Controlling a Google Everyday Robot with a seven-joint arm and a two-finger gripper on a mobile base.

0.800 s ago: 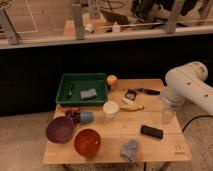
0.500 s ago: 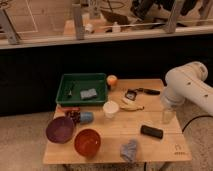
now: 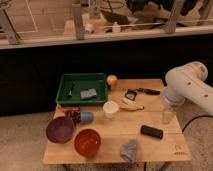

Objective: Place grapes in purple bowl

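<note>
Roundish, the grapes (image 3: 73, 115) show no clear axis, just beside the purple bowl (image 3: 60, 131). The pincer (image 3: 167, 115) hangs well right of them; whether it is clenched, I cannot tell.

Bent arm (image 3: 189, 86), end effector (image 3: 167, 116) high, rightward

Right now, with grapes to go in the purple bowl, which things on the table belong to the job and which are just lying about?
Job: grapes, purple bowl, gripper at the right edge of the table.

Lying about: orange bowl, blue cup, white cup, green tray, banana, grey cloth.
</note>
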